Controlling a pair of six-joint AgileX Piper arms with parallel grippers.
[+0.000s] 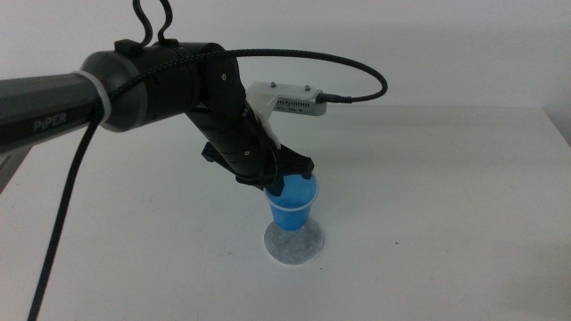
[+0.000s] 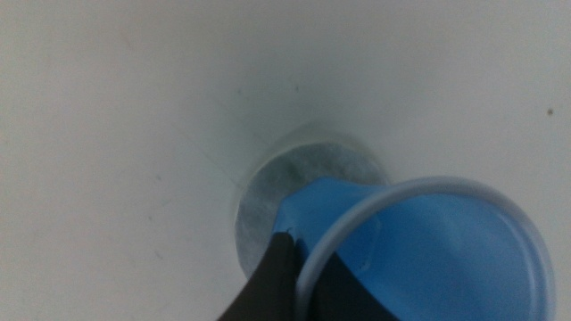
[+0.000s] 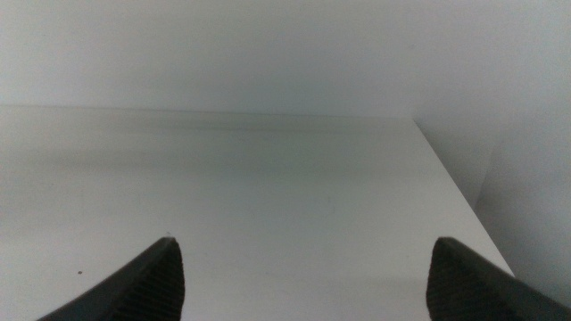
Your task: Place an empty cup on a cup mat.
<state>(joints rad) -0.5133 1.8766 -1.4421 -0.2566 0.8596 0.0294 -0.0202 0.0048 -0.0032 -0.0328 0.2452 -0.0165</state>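
Note:
The blue cup (image 1: 293, 203) stands upright over the speckled grey cup mat (image 1: 294, 242) near the middle of the table; whether its base touches the mat I cannot tell. My left gripper (image 1: 278, 183) comes in from the left and is shut on the cup's rim, one jaw inside and one outside. In the left wrist view the cup (image 2: 428, 254) is empty, with a light blue inside, and the mat (image 2: 294, 183) lies directly below it. My right gripper (image 3: 303, 276) is open and empty over bare table, out of the middle view.
The white table (image 1: 446, 178) is bare around the mat. Its far edge meets a pale wall. In the right wrist view the table's edge (image 3: 455, 192) runs along one side. The left arm's cable (image 1: 62, 214) hangs at the left.

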